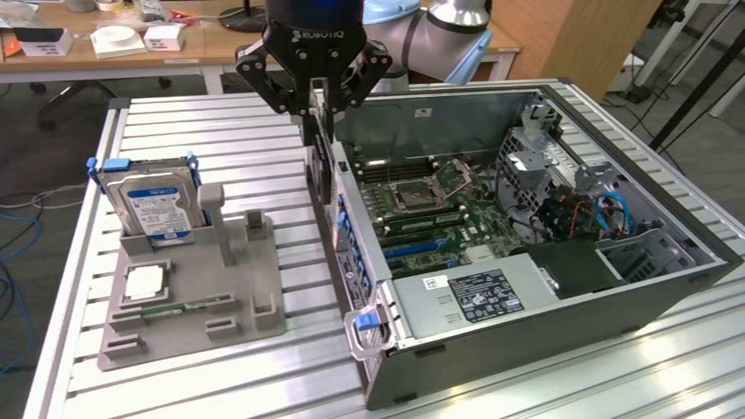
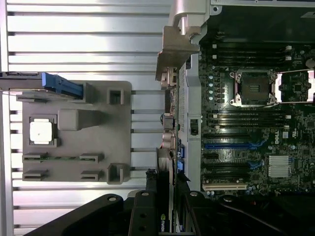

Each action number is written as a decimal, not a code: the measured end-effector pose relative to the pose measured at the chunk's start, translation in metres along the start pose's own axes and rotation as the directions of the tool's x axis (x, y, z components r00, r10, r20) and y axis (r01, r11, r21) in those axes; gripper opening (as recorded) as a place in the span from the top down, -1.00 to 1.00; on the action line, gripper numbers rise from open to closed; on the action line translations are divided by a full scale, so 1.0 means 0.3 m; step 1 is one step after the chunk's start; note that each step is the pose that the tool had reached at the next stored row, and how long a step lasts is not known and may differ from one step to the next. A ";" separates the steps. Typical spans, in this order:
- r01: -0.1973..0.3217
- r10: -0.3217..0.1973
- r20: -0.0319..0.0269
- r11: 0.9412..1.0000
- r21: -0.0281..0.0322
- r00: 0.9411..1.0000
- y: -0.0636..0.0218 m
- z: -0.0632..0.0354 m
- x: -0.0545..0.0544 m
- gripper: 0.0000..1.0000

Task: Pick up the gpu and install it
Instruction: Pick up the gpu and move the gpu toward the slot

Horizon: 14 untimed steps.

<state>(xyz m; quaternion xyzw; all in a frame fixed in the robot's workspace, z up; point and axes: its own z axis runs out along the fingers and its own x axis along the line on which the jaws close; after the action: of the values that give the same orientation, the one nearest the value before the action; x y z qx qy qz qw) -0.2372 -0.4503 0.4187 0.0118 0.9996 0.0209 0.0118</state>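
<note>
Presently, slim dark gpu (image 1: 317, 133), silver-bracketed, was clamped by black gripper (image 1: 314, 105); snagging on grey case wall (image 1: 349, 262) was risked through misalignment.

table: ribbed aluminium slats (image 1: 209, 384) | back: long wooden desk (image 1: 222, 45) w/ white boxes (image 1: 117, 39) on it | exterior view's right: wooden cabinet (image 1: 582, 35) | floor (image 1: 716, 157): grey, blue cables (image 1: 14, 262) lying around
</note>
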 end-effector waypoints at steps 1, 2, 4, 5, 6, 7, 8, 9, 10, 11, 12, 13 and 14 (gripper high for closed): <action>0.000 0.000 0.000 1.000 0.000 1.000 0.000 0.000 -0.003 0.47; 0.000 0.000 0.000 1.000 0.000 1.000 0.000 0.000 -0.006 0.47; 0.000 0.000 0.000 1.000 0.000 1.000 0.000 0.000 -0.012 0.47; 0.000 0.000 0.000 1.000 0.000 1.000 0.000 0.000 -0.016 0.47; 0.000 0.000 0.000 1.000 0.000 1.000 0.000 0.000 -0.019 0.47; 0.000 0.000 0.000 1.000 0.000 1.000 0.000 0.001 -0.022 0.47; 0.000 0.000 0.000 1.000 0.000 1.000 0.000 0.001 -0.025 0.47; 0.000 0.000 0.000 1.000 0.000 1.000 0.001 0.001 -0.028 0.47; 0.000 0.000 0.000 1.000 0.000 1.000 0.001 0.001 -0.031 0.47; 0.000 0.000 0.000 1.000 0.000 1.000 0.001 0.001 -0.034 0.47; 0.000 0.000 0.000 1.000 0.000 1.000 0.001 0.001 -0.037 0.47; 0.000 0.000 0.000 1.000 0.000 1.000 0.001 0.001 -0.040 0.47; 0.000 0.000 0.000 1.000 0.000 1.000 0.001 0.001 -0.044 0.47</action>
<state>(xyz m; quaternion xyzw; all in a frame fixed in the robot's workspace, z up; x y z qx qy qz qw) -0.2240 -0.4503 0.4187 0.0118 0.9996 0.0210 0.0118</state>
